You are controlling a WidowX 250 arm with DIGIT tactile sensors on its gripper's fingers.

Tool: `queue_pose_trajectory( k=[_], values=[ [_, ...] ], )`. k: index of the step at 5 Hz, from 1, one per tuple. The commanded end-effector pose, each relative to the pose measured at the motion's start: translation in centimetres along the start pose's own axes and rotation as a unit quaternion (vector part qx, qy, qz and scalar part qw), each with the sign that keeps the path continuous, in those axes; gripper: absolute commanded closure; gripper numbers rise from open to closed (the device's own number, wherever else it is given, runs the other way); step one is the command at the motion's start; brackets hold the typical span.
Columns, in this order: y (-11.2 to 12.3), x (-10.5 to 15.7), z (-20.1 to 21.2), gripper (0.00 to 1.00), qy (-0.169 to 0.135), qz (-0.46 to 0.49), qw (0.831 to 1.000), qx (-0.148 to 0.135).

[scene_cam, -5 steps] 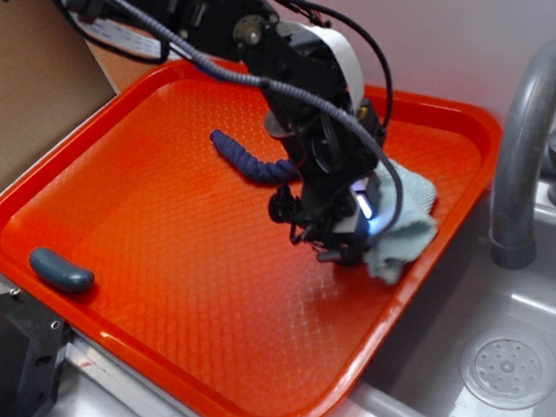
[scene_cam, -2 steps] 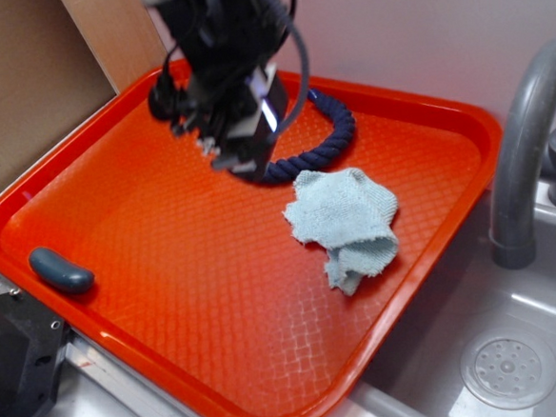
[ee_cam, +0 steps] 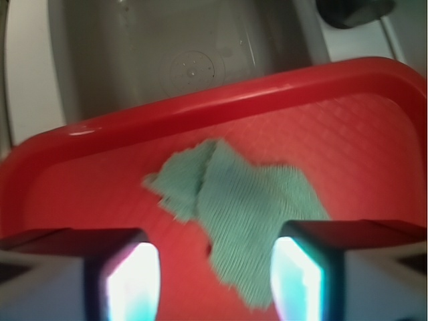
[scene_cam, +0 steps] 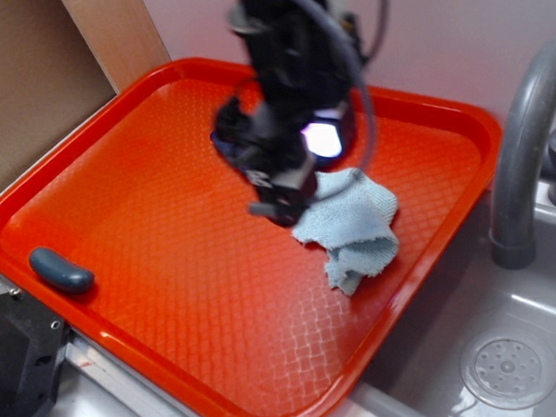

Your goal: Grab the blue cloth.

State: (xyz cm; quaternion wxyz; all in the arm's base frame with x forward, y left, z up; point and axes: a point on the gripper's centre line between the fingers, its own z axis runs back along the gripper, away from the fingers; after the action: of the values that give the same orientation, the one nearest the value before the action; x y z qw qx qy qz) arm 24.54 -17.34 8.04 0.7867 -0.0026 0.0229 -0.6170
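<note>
The blue cloth [scene_cam: 355, 224] lies crumpled on the right side of the orange tray [scene_cam: 168, 273], near its right rim. In the wrist view the blue cloth [ee_cam: 241, 214] spreads flat on the tray with its near corner reaching down between my fingers. My gripper [scene_cam: 282, 203] hovers just left of the cloth, blurred by motion. Its jaws stand wide apart with nothing clamped, and the gripper [ee_cam: 214, 277] shows two lit pads [ee_cam: 130, 281] on either side of the cloth's corner.
A small dark blue-grey lump [scene_cam: 61, 269] rests at the tray's left front. The navy rope is mostly hidden behind the arm. A grey sink [scene_cam: 517, 344] with a drain and a faucet [scene_cam: 526, 143] lies to the right. Cardboard [scene_cam: 21, 83] stands at the back left.
The arm rose off the cloth and swung to the tray's back left, then came back right and down beside the cloth. The cloth now lies a little further left.
</note>
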Motion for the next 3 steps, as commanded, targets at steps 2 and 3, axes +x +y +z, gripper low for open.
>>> queue_pose_trajectory(
  k=[2,3],
  values=[
    [2.2,-2.2,-3.0,0.61,-0.038,-0.023,0.998,0.042],
    [2.2,-1.9,-6.0,1.00,-0.026,-0.013,0.999,0.029]
  ],
)
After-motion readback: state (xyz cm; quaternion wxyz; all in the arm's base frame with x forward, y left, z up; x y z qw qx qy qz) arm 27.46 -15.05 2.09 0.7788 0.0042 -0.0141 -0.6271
